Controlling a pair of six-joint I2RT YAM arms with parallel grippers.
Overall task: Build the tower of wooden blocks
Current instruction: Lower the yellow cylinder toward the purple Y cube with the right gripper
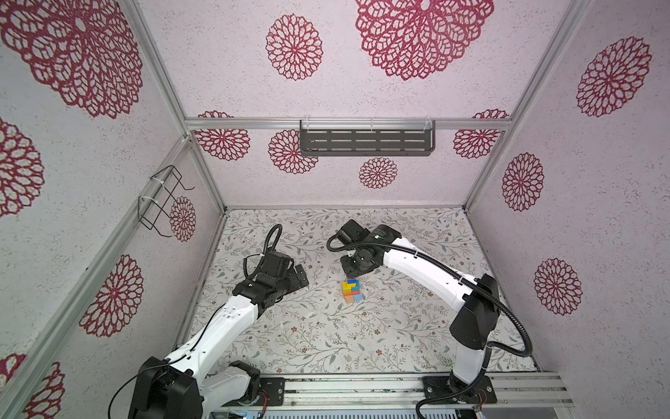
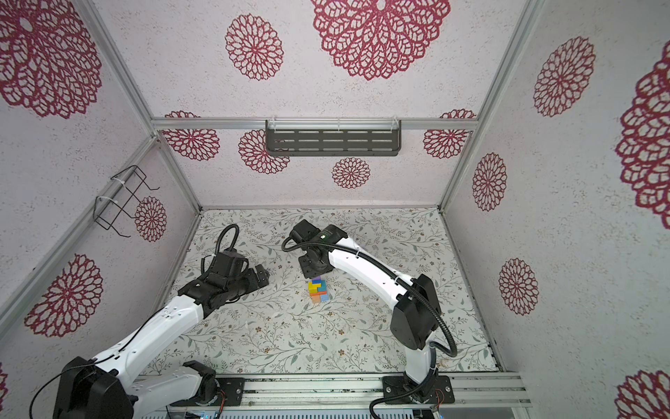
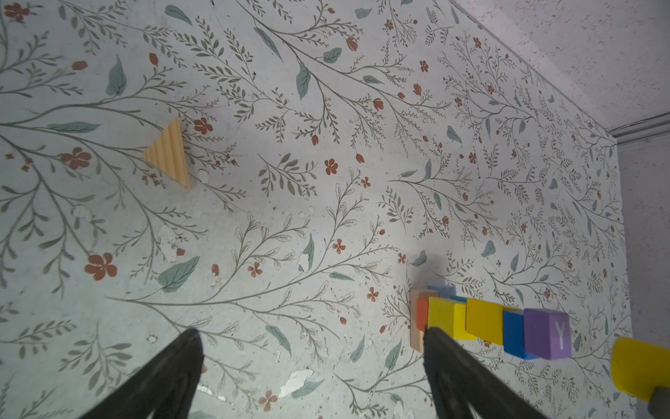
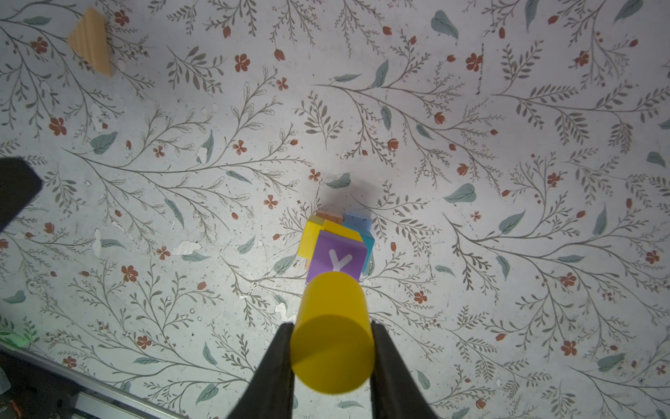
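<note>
Pinching the yellow cylinder (image 4: pixel 331 348) across its curved side, your right claw (image 4: pixel 331 326) holds it just above the wood block tower (image 1: pixel 351 290), not touching, with one flat end turned toward the stack. The tower stands near the middle of the counter (image 1: pixel 326 337). In both top views the right claw sits at the tower's 12 o'clock. Your left claw (image 3: pixel 311 333) is spread wide and empty at the tower's 9 o'clock.

Treat the cylinder as light, rigid painted wood. It looks smooth and apt to slip or roll, so grip it at its round middle and land the flat end on the purple Y block (image 4: pixel 335 259). The blocks below sit staggered, not flush, so I judge that a slight sideways nudge would topple them.

A tan ribbed wedge (image 3: pixel 168 154) lies flat, well apart from the tower. The counter is level, floral-papered and scuffed in spots. Papered walls close it in at 9, 12 and 3 o'clock, with a slotted shelf (image 1: pixel 367 139) on the 12 o'clock wall and a wire rack (image 1: pixel 163 199) on the 9 o'clock wall.
</note>
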